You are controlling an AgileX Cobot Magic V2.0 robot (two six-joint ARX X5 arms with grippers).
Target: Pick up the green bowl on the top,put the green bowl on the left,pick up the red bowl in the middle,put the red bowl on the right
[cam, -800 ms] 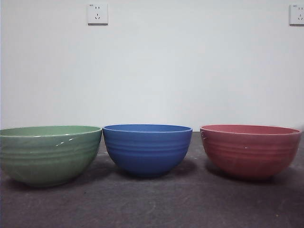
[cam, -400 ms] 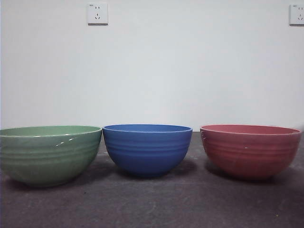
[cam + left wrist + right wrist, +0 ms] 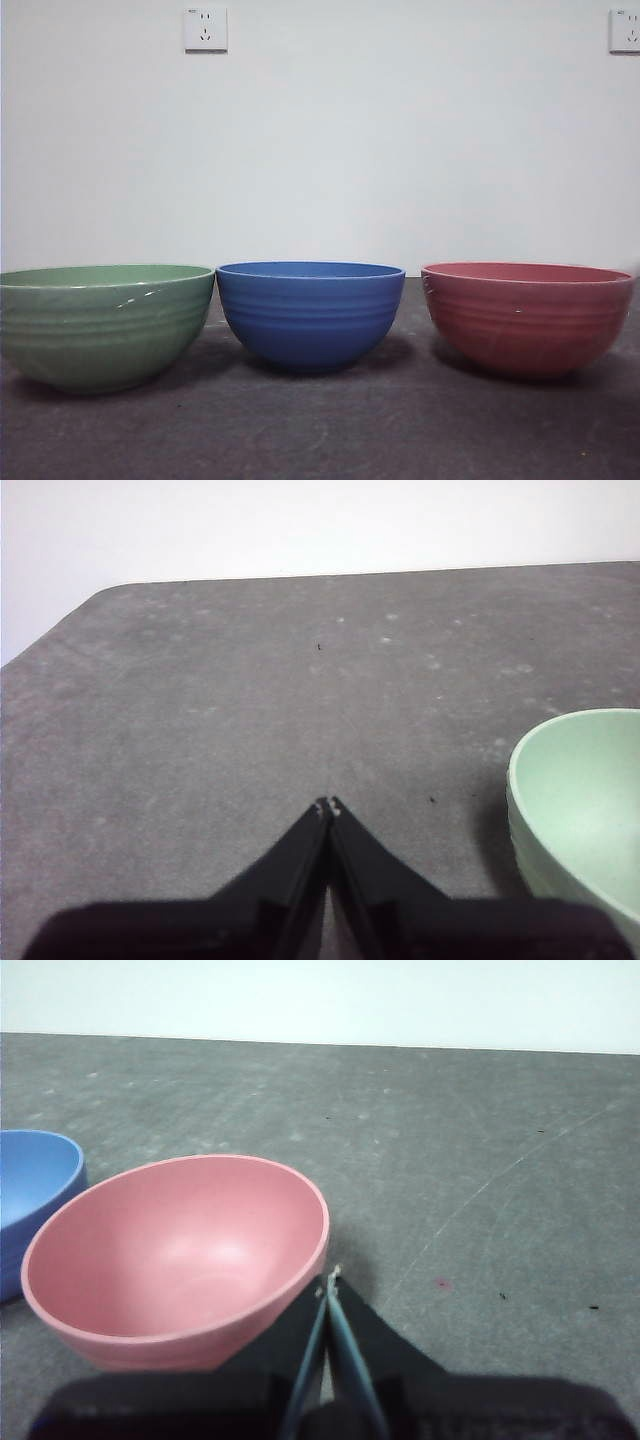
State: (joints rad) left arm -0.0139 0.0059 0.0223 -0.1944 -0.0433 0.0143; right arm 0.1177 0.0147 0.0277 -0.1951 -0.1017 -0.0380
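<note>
Nothing has moved since the earlier frames: the three bowls stand in the same row on the bench [image 3: 330,430] and no arm enters the front view. At the left stands the green bowl [image 3: 100,325], in the middle a blue bowl [image 3: 310,315], at the right the red bowl [image 3: 525,318]. They are apart from each other, all upright, and I judge that both placing steps are already done.

The left gripper [image 3: 328,805] has its jaws together and hovers over bare bench, just beside the green bowl. The right gripper [image 3: 331,1278] also has its jaws together, close to the rim of the red bowl and not gripping it.

Both task bowls look stiff and glossy, so probably slippery and breakable if dropped; the weight I cannot judge. The best hold seems the rim, one jaw inside and one outside.

The red and green bowls are empty as far as the wrist views show. Only part of the blue bowl's inside is visible.
</note>
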